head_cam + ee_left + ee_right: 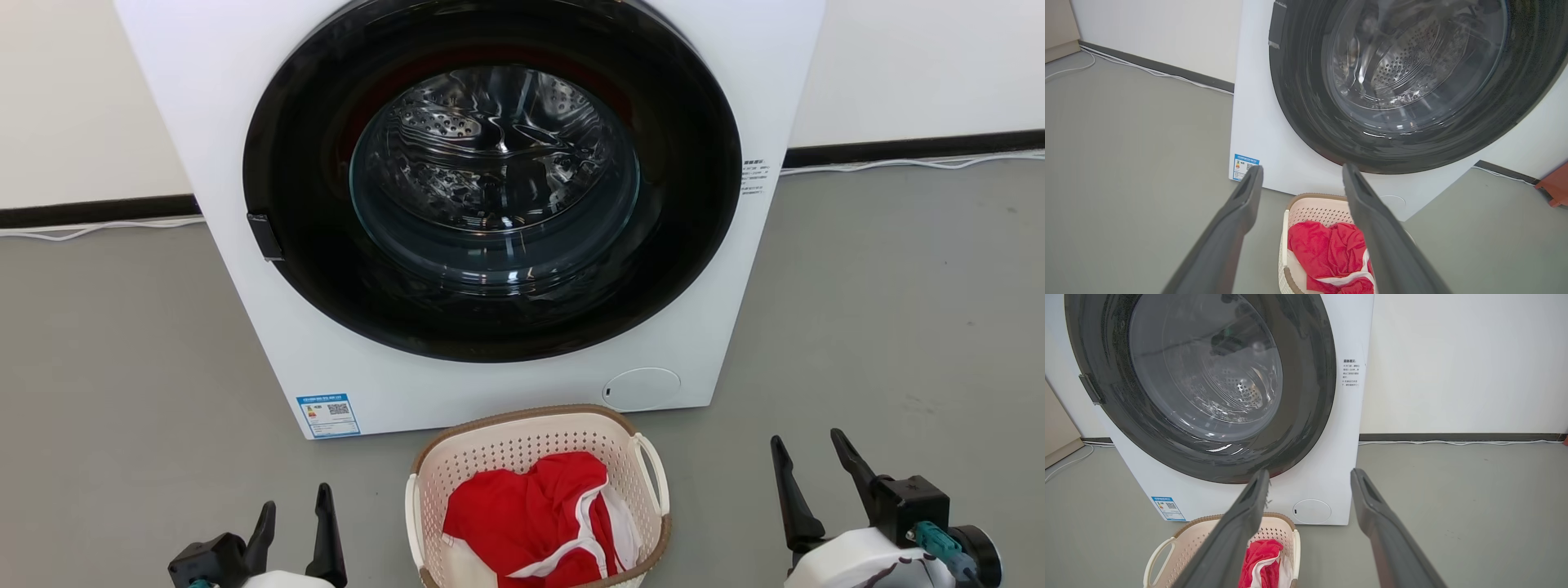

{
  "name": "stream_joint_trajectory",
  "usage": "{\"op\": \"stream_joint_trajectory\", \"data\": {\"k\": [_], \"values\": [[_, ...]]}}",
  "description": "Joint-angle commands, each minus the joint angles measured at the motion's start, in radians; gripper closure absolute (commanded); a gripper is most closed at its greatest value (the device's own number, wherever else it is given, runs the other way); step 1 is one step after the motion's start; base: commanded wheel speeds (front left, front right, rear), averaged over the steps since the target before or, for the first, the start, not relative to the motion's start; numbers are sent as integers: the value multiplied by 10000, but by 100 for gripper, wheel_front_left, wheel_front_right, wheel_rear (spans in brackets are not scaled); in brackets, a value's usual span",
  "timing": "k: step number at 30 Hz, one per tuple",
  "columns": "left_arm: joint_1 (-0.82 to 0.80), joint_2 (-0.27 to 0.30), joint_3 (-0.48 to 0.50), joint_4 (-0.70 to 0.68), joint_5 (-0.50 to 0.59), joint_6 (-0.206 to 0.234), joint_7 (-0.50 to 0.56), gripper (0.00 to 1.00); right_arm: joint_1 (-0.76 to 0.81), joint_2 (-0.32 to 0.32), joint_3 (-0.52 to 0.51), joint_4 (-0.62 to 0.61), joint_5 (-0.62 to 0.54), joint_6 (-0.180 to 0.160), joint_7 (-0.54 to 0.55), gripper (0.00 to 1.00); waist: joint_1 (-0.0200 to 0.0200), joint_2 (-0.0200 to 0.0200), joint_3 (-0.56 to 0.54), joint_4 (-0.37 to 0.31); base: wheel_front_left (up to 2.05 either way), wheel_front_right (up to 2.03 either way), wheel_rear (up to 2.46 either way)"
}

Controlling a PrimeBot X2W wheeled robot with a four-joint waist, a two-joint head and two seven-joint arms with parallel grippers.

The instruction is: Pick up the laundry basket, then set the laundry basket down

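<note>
**A:** Where's the laundry basket [506, 451] sitting compared to the fingers?

**B:** On the grey floor [122, 367], just in front of the washer [204, 163]. It's between the left gripper [297, 498] and the right gripper [807, 438], touching neither. Both have their jaws spread wide, nothing in them.

**A:** Looks?

**B:** Cream perforated plastic, brown woven-look rim, white loop handles. There's red-and-white cloth [522, 514] inside, probably a shirt, hard to say.

Left gripper [295, 500], two long dark tapered fingers, pale forearm behind: 7 o'clock in head view, jaws spread wide, empty, tips toward 12. Right gripper [807, 441], same build: 5 o'clock, jaws spread wide, empty, tips leaning toward 11.
</note>
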Motion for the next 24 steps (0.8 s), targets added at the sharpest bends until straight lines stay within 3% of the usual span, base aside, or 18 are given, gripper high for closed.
{"op": "stream_joint_trajectory", "data": {"k": [1,24], "values": [[-196,93,349,-317,131,81,-61,0,-211,-12,186,-293,-147,44,-138,0,0,-1,-6,2,0,0,0],[-268,93,445,-517,420,0,-61,0,-230,-12,30,-522,-251,44,-138,0,0,-1,-72,94,0,0,0]]}}
